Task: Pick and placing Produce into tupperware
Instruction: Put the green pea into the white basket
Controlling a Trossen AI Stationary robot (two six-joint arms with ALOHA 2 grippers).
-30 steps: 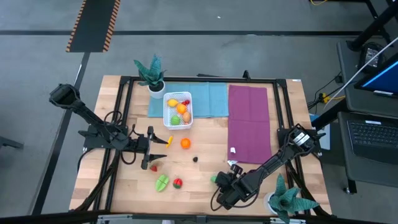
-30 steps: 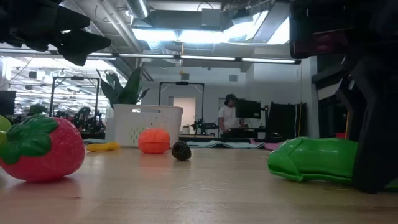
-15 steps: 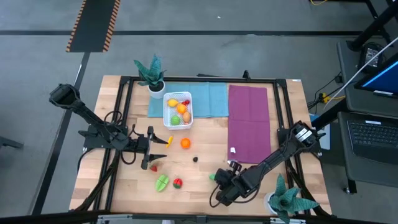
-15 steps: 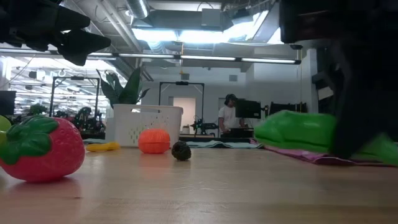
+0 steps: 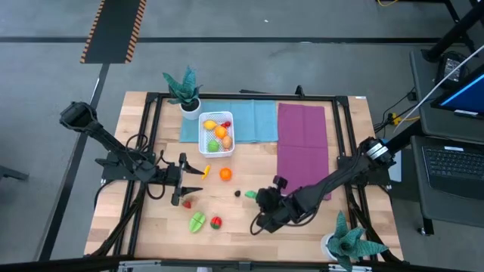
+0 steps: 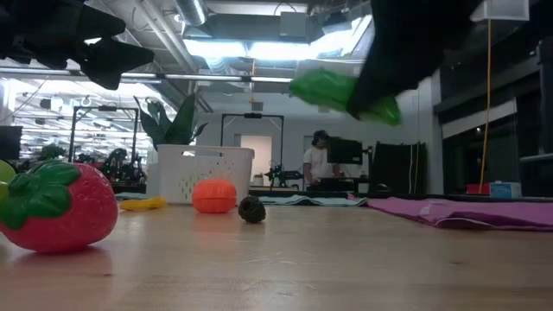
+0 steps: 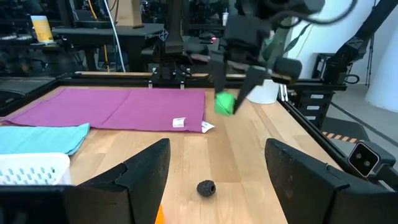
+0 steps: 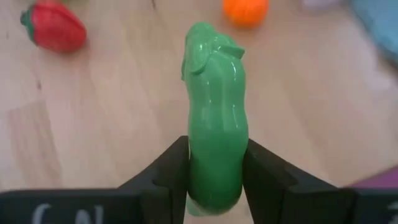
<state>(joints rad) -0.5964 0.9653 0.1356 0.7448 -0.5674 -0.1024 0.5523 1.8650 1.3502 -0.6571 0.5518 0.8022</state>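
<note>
Partly hidden, the green vegetable (image 8: 214,112) sits clamped between right jaws.

Wooden table (image 5: 151,227) bears scattered produce (image 5: 215,221) and tupperware (image 5: 203,134).

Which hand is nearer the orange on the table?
Left. The left hand waits open just beside the orange; the right hand, holding the green vegetable, is farther off.
</note>
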